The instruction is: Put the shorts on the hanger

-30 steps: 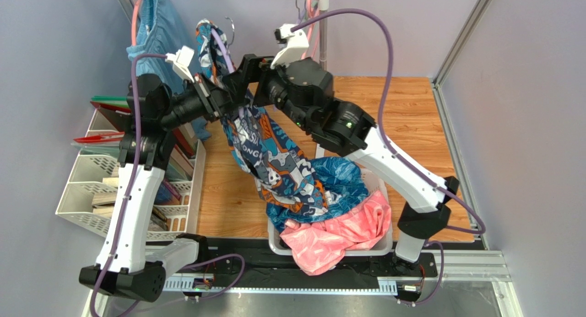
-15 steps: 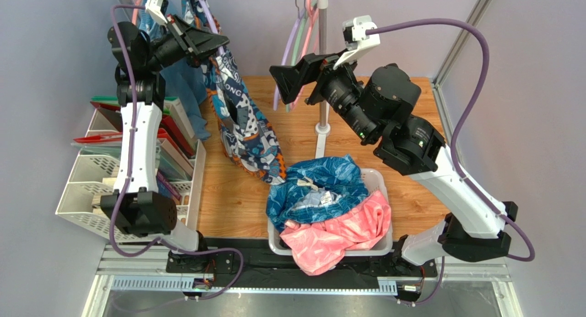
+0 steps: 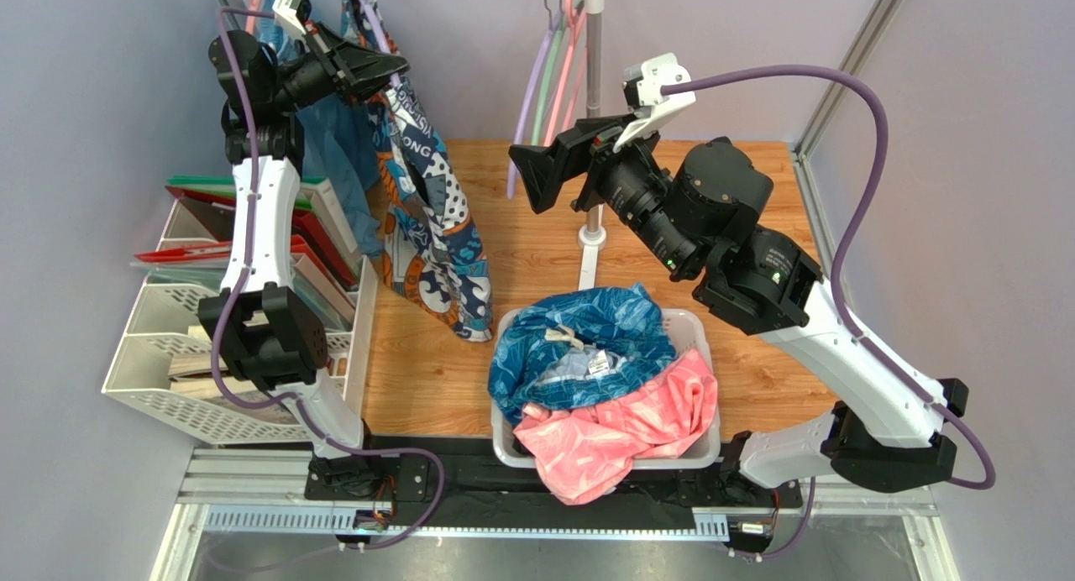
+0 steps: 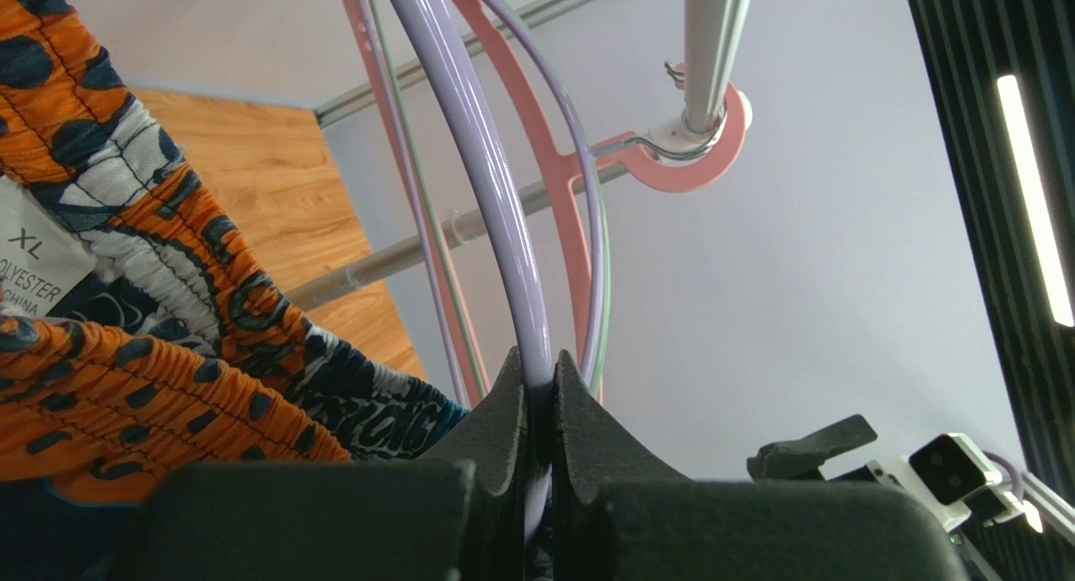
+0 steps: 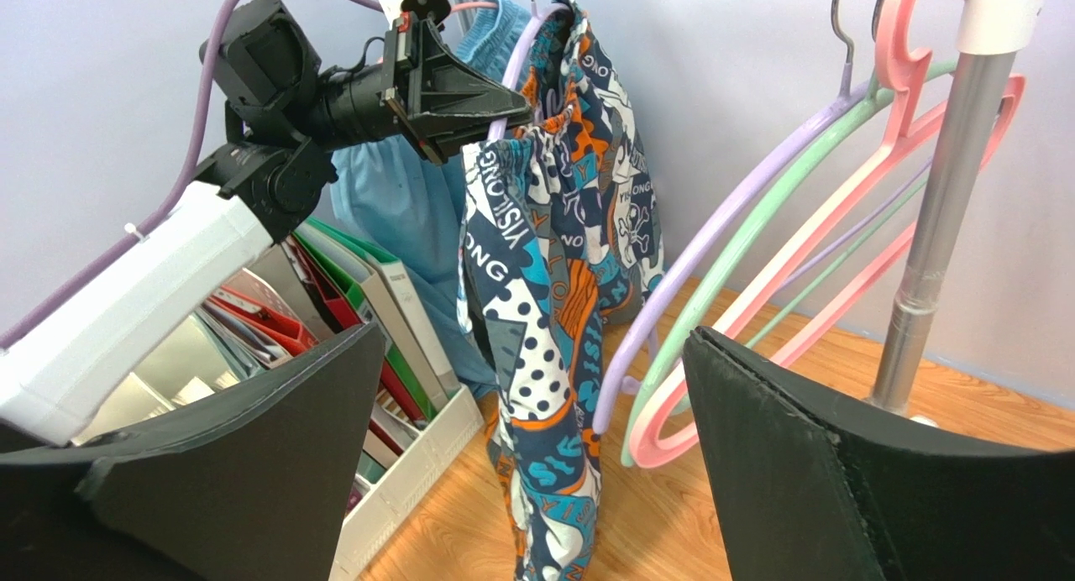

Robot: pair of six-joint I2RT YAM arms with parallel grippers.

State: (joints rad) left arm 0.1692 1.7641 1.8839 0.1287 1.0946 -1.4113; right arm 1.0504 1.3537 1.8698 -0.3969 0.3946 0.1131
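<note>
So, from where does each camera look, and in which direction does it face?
Top external: above and behind the bases, looking down on the table; both arms, the left gripper and the right gripper show.
Left wrist: high near the rail, looking up along the hanger pinched in its own fingers.
Right wrist: facing the shorts, between its own open fingers.
Shared: top and right wrist both show the left gripper beside the shorts.

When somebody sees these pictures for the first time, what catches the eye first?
The printed shorts hang long at the far left on a lavender hanger that the left gripper pinches shut. The right gripper is open and empty mid-table; a pink garment spills from the near bin.
</note>
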